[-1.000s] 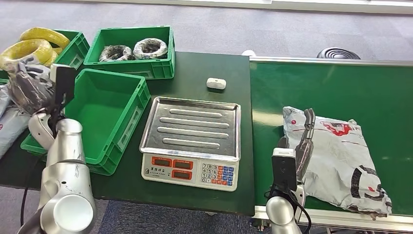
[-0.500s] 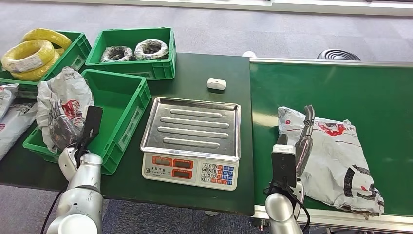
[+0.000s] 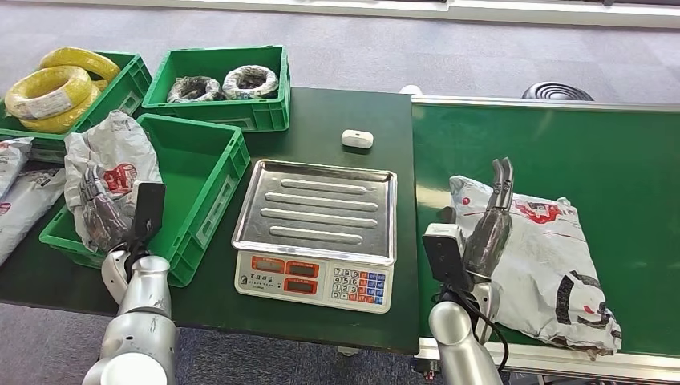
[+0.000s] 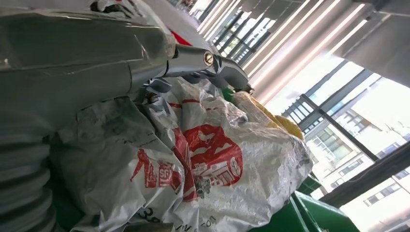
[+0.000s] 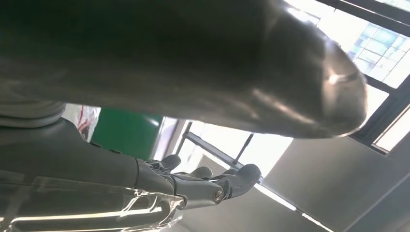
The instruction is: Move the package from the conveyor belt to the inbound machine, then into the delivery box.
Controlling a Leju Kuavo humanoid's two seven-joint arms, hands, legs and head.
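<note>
My left hand [image 3: 98,210] grips a crumpled grey package with red print [image 3: 112,156] at the left rim of the empty green delivery box [image 3: 188,172]. The left wrist view has that package [image 4: 203,164] pressed against the hand [image 4: 96,72]. A second grey package [image 3: 553,257] lies on the green conveyor belt [image 3: 577,144]. My right hand [image 3: 489,228] stands over its near left part, fingers stretched upward and holding nothing; its fingers [image 5: 203,183] are spread in the right wrist view. The scale with a steel tray [image 3: 317,210] sits between box and belt.
Two green crates stand at the back left, one with wrapped coils [image 3: 220,80], one with yellow coils [image 3: 52,84]. A small white device [image 3: 356,138] lies behind the scale. More grey packages [image 3: 20,192] lie at the far left of the table.
My left hand came down with its package from high at the left to the box's left rim, then kept moving slowly. The belt package drifted left, and my right hand tilted.
</note>
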